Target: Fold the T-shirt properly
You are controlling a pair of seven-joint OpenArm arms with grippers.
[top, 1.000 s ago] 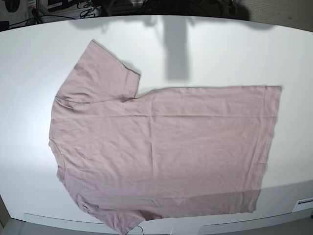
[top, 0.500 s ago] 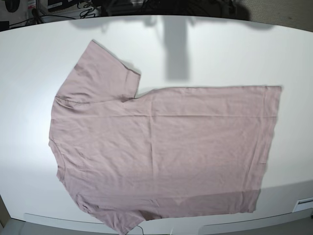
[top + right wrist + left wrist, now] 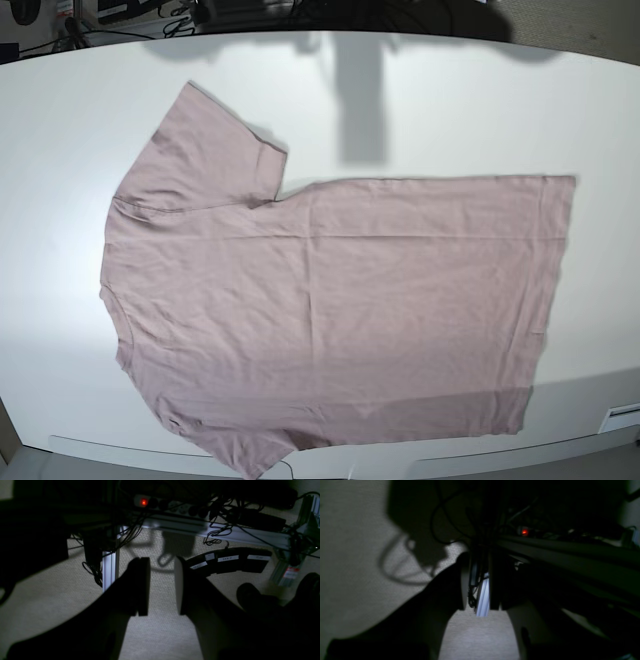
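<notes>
We see the T-shirt (image 3: pixel 330 310) lying flat on the white table (image 3: pixel 480 110). Our left gripper (image 3: pixel 477 582) and right gripper (image 3: pixel 162 586) stand slightly apart, holding nothing.

I see a white table (image 3: pixel 440 110) carrying one thing, the T-shirt (image 3: pixel 330 310), spread flat and lightly wrinkled. Its collar end lies toward the table's left side, its hem toward the right; one sleeve reaches the far-left area.
</notes>
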